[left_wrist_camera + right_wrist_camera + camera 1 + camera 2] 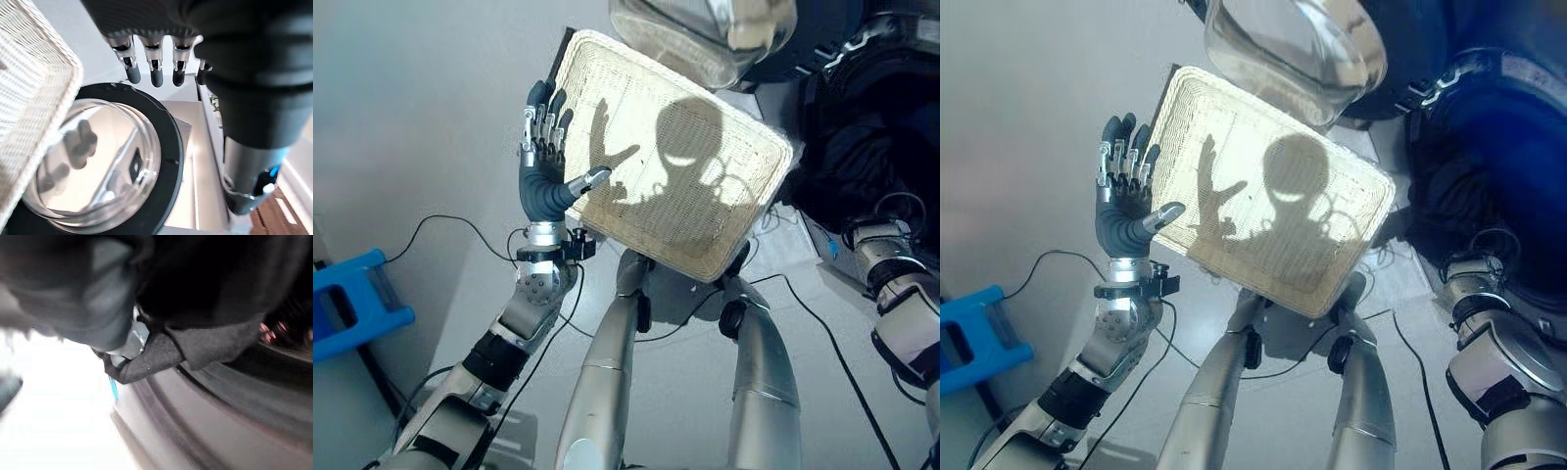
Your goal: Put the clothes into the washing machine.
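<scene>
Left eye view: the left hand [546, 162], fingers straight and spread, is held beside the empty cream wicker basket [705, 220] while dark clothes [205, 345] drape over the washing machine's drum opening [862, 176], the right hand's fingers hidden.
</scene>
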